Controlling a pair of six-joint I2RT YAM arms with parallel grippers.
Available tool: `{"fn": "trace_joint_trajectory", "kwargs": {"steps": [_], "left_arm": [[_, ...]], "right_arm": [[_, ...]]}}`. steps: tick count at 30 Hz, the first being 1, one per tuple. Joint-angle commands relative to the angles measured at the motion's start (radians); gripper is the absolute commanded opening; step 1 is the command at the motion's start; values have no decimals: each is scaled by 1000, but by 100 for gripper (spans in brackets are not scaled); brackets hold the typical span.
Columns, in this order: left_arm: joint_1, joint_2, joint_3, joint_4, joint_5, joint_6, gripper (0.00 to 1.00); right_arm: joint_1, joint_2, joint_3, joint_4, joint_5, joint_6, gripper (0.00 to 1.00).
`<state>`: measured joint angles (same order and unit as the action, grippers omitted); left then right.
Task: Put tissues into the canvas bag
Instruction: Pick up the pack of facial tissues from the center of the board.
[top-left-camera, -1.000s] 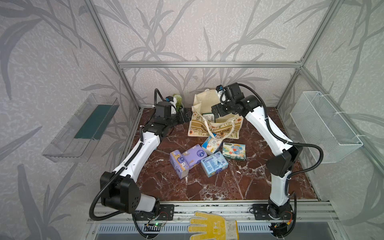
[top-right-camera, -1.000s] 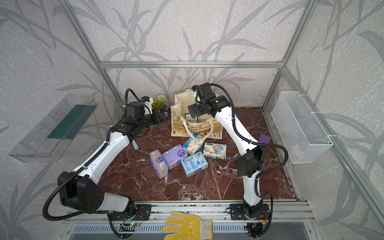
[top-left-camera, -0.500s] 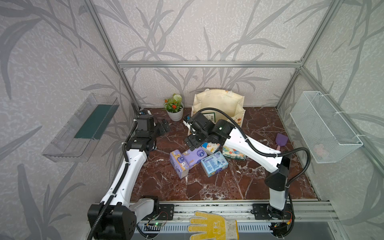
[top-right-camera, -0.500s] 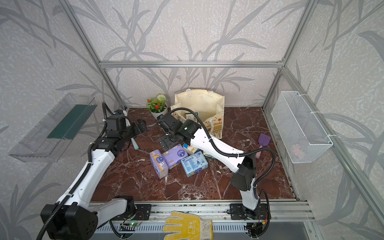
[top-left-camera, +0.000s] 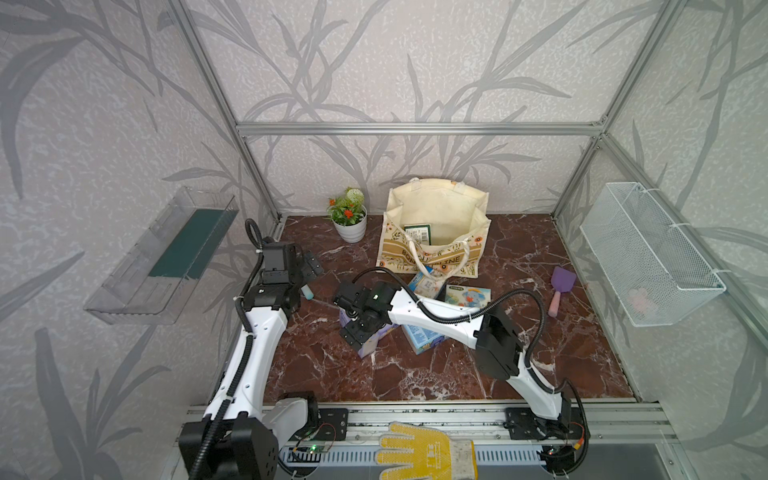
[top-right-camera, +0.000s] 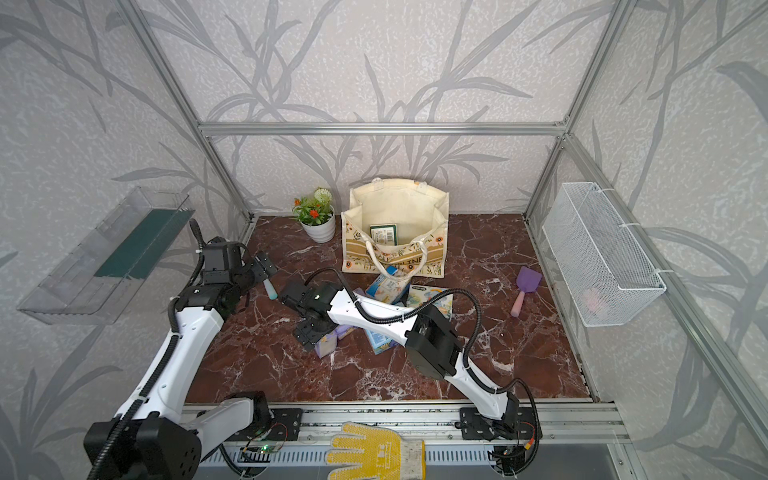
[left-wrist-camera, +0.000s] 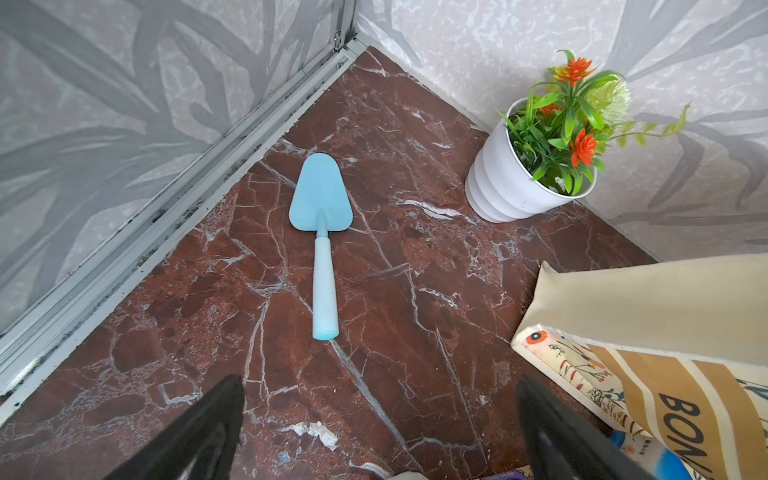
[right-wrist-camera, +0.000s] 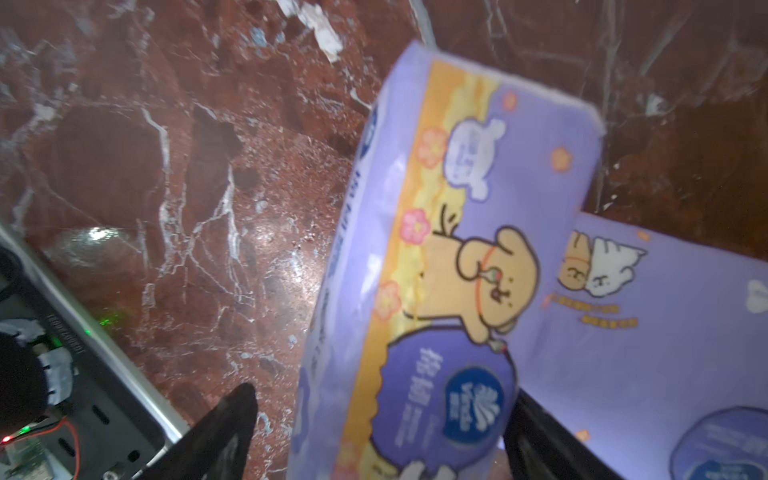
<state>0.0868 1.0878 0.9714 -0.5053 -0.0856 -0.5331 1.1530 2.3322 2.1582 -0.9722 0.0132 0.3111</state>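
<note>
1. Writing on the canvas bag (top-left-camera: 436, 203): in both top views the tan band reads "BON" and then "LINE", with a white handle loop crossing the letters between. The left wrist view shows only "BON".
2. The bag stands open against the back wall. A green-white pack (top-left-camera: 419, 235) is inside with a white barcode label facing up, its print too small to read.
3. In the right wrist view, a purple pack (right-wrist-camera: 436, 270) stands tilted on its edge. It shows a cartoon dog, pink flowers, a round blue logo and Chinese characters, the smaller of which are too blurred to read. A second purple pack (right-wrist-camera: 644, 332) lies flat just beside it.
4. The right gripper (right-wrist-camera: 382, 390) has its jaws spread to either side of the tilted purple pack. One finger (right-wrist-camera: 224, 432) is clear of the wrap, so the pack is not clamped.
5. The left gripper (left-wrist-camera: 380, 379) is wide open and empty, over the floor near the blue shovel (left-wrist-camera: 322, 232).
6. A blue-white pack (top-left-camera: 424, 284) leans at the foot of the bag, with the elephant pack (top-left-camera: 469, 296) beside it. A second blue-white pack (top-left-camera: 419, 345) lies partly under the right arm.
7. Changes: a second ago both grippers were at the bag mouth. The left one has since pulled back to the left wall, and the right one has swung forward to the purple packs. The floor packs have not moved.
</note>
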Motion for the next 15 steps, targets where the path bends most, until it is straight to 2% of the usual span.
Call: {"fn": "trace_joint_trajectory", "kwargs": {"steps": [1, 7, 15], "left_arm": [[18, -30, -12, -21, -24, -3, 99], [28, -40, -17, -19, -3, 9, 99], [36, -43, -13, -2, 36, -5, 99]], "right_arm": [[1, 31, 67, -42, -3, 7, 90], [9, 104, 152, -80, -4, -4, 84], [12, 167, 238, -117, -11, -13, 70]]}}
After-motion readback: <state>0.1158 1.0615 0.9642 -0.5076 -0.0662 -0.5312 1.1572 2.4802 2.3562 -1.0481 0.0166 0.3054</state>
